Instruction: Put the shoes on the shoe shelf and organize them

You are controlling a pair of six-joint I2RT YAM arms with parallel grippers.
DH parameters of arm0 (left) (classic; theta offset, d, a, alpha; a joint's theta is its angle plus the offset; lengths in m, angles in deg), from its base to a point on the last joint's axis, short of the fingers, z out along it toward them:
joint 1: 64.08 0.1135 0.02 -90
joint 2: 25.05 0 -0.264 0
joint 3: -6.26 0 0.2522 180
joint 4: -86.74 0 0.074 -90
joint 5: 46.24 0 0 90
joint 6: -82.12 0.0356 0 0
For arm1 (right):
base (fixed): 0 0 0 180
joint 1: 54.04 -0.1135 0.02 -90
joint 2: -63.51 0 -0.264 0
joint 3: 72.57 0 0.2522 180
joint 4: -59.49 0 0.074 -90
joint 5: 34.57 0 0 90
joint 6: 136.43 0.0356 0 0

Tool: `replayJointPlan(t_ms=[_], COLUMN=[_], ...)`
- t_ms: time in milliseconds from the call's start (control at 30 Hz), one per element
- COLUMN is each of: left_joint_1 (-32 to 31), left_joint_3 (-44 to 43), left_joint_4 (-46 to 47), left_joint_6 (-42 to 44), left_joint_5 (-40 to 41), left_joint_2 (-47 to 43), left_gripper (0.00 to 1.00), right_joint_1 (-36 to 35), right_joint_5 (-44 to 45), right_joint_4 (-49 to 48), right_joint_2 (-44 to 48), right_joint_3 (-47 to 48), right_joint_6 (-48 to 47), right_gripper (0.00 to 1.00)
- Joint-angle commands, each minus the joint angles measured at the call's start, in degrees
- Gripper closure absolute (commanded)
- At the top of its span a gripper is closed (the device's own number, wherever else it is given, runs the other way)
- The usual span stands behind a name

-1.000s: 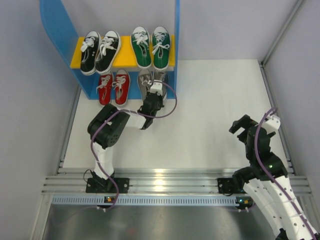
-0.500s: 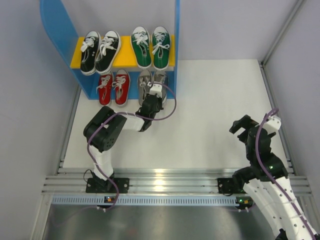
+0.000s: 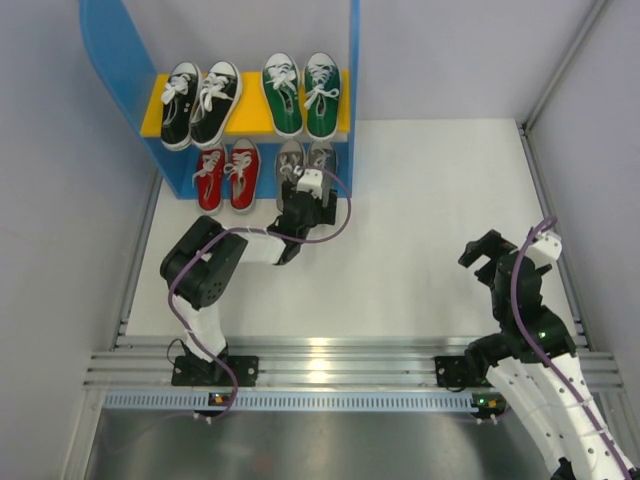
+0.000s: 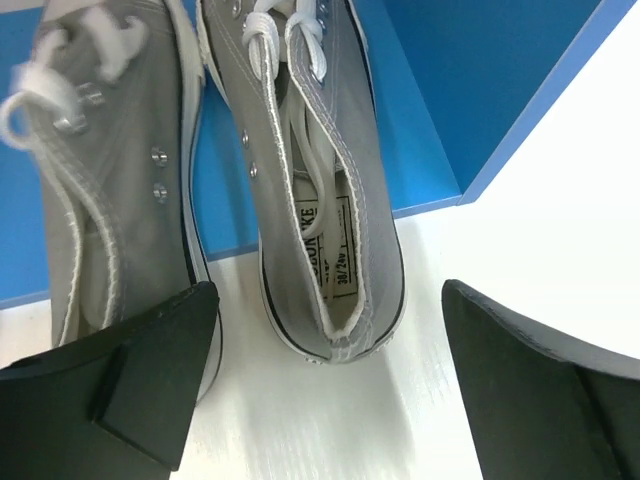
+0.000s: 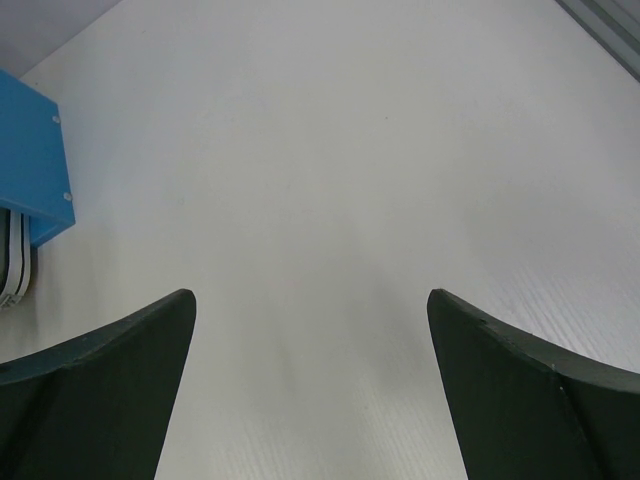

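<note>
So, the left claw [image 4: 326,325] sits wide apart right behind the grey shoes [image 4: 345,190] on the blue shelf [image 4: 440,90]; right claw [image 5: 310,305] hangs apart over the table [image 5: 330,150].

The left fingers [image 3: 306,178] point at the heels of the grey pair [image 3: 290,160] on the lower level of the shoe shelf [image 3: 352,90]. The white wrist camera [image 3: 311,184] covers them, so whether they touch a shoe cannot be told. Just left of these fingers stands the red pair [image 3: 226,172]. Beyond them, on the yellow upper board [image 3: 250,120], sit the black pair [image 3: 200,100] and the green pair [image 3: 301,92], toes pointing away. The right fingers [image 3: 482,252] are spread over the white table [image 3: 430,180], well apart from the shelf.
</note>
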Motion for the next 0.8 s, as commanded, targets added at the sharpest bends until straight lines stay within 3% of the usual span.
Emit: replayJointPlan(t_ms=[0, 233, 400, 567, 767], left_joint_1=[-0.15, -1.29, -4.89, -7.96, -9.73], left_joint_3=[0.34, 0.25, 0.25, 3.15, 0.52], left_joint_4=[-0.5, -5.15, -15.95, -25.71, -38.89], left_joint_6=[-0.45, -0.98, -4.39, -10.19, -9.94], left_joint_5=[1.05, -0.26, -3.59, -12.46, -18.1], left_joint_2=[-4.92, -14.94, -26.01, -40.75, -55.35], left_gripper=[0.01, 0.01, 0.01, 0.01, 0.01], right_joint_1=[-0.68, -0.68, -0.68, -0.6, -0.68], right_joint_5=[-0.22, -0.31, -0.57, -3.38, -10.84], right_joint_4=[-1.77, -1.69, -2.03, -4.23, -9.77], right_joint_2=[0.35, 0.79, 0.96, 1.14, -0.09], right_joint_3=[0.46, 0.46, 0.11, -0.24, -0.07], right_joint_6=[-0.24, -0.16, 0.11, 0.46, -1.65], right_gripper=[0.0, 0.01, 0.01, 0.0, 0.01])
